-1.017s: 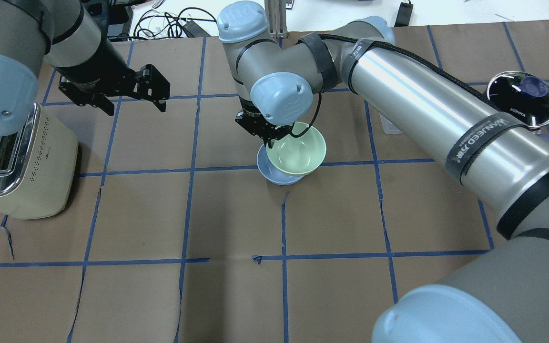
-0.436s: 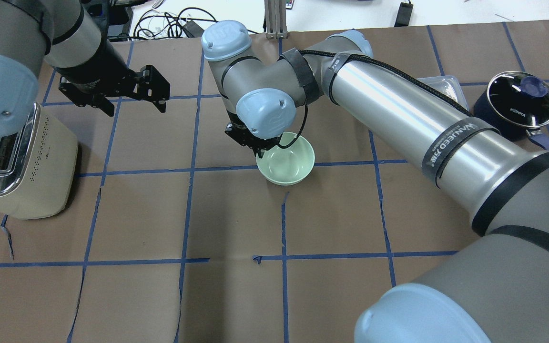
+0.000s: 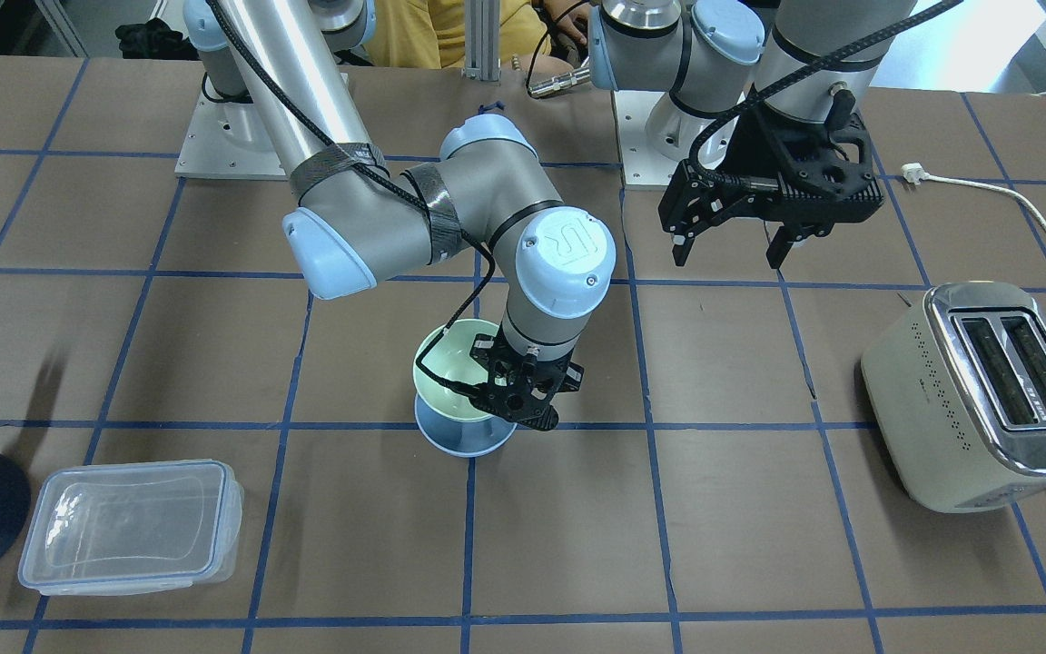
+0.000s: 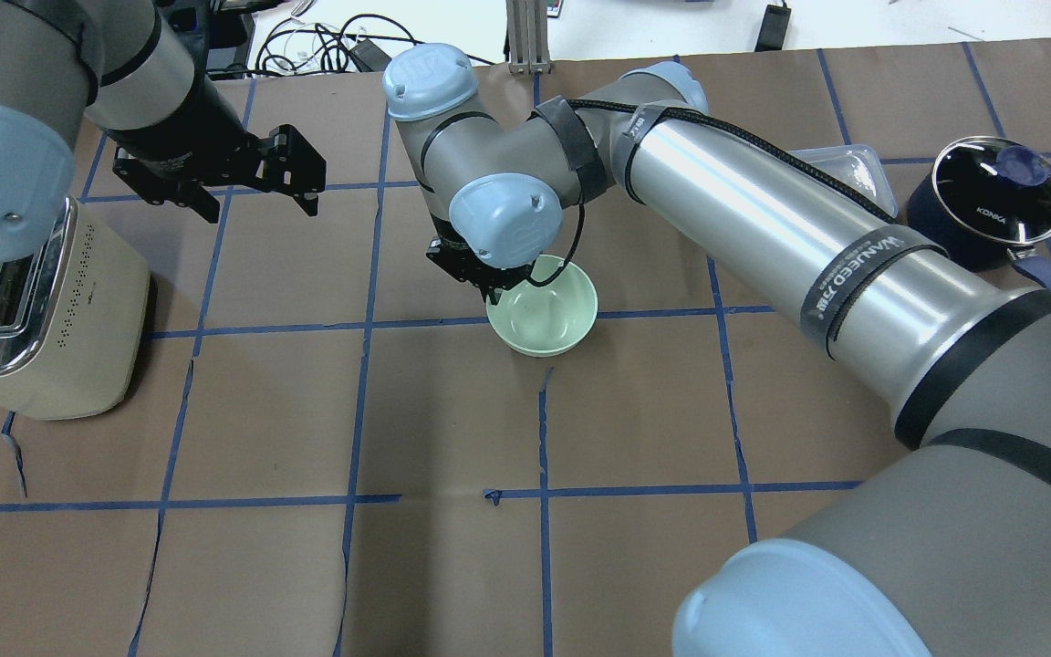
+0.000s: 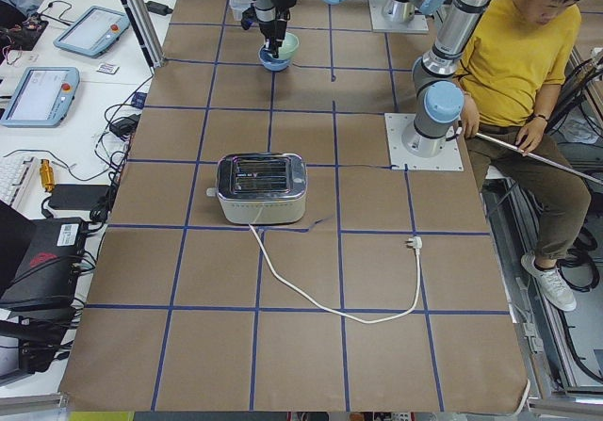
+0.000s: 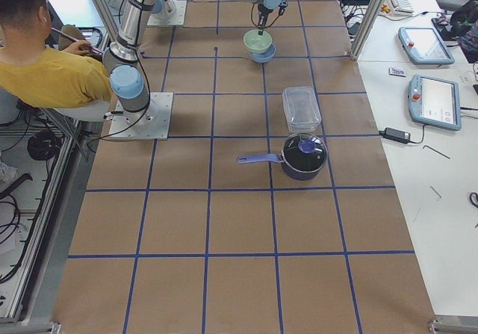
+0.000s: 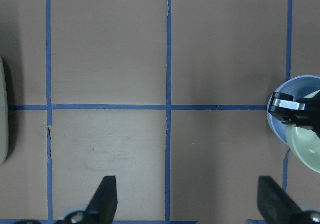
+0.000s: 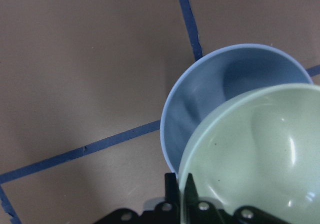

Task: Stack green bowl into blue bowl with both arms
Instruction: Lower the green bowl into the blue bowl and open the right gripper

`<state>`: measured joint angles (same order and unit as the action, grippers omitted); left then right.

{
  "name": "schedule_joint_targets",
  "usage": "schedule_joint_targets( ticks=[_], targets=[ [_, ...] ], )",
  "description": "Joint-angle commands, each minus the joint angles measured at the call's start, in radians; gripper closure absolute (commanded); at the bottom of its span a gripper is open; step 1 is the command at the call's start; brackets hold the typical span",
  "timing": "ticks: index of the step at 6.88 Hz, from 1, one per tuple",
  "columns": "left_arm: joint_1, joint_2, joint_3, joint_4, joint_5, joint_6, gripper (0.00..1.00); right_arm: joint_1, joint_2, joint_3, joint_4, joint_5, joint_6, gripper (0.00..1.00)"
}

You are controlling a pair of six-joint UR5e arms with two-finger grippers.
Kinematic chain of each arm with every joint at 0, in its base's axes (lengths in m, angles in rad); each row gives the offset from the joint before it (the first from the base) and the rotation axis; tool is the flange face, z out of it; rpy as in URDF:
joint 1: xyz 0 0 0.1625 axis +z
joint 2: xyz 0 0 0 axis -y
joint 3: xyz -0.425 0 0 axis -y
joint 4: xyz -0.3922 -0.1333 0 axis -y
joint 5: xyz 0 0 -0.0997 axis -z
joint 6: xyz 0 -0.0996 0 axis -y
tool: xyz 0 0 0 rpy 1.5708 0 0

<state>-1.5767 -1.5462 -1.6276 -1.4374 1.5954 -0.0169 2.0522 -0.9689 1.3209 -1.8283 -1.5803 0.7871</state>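
My right gripper [image 4: 494, 290] is shut on the far-left rim of the pale green bowl [image 4: 544, 312]. It holds that bowl directly over the light blue bowl [image 3: 461, 438], which stands on the table. The overhead view hides the blue bowl under the green one. In the right wrist view the green bowl [image 8: 260, 149] overlaps the blue bowl [image 8: 210, 98] and sits offset from it; I cannot tell whether they touch. My left gripper [image 4: 299, 172] is open and empty, hovering well to the left; its wrist view shows both bowls at the right edge [image 7: 287, 86].
A cream toaster [image 4: 42, 310] stands at the left edge, its cord [image 3: 1031, 218] trailing toward the robot. A clear lidded container [image 3: 128, 527] and a dark navy saucepan [image 4: 991, 196] sit on the right side. A person in yellow [image 5: 518, 54] sits by the arm bases.
My right arm has carried the green bowl leftward and lower, so it now covers the blue bowl in the overhead view. The left arm has not moved.
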Motion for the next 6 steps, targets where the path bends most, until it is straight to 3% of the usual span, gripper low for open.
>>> schedule_joint_targets(
  ticks=[1,2,4,6],
  targets=[
    [-0.002,0.0,0.0,0.0,-0.002,-0.008,0.0,0.0,0.012,0.001,-0.06,-0.001,-0.058,0.13],
    [-0.003,0.0,0.0,0.0,-0.002,-0.008,0.0,-0.001,0.009,0.0,-0.058,0.0,-0.042,0.0],
    [-0.003,0.001,0.0,0.0,-0.002,-0.008,0.0,-0.024,-0.043,-0.014,-0.008,-0.015,-0.054,0.0],
    [-0.003,0.002,0.0,0.0,-0.002,-0.009,0.0,-0.134,-0.15,-0.005,0.101,-0.003,-0.177,0.0]
  ],
)
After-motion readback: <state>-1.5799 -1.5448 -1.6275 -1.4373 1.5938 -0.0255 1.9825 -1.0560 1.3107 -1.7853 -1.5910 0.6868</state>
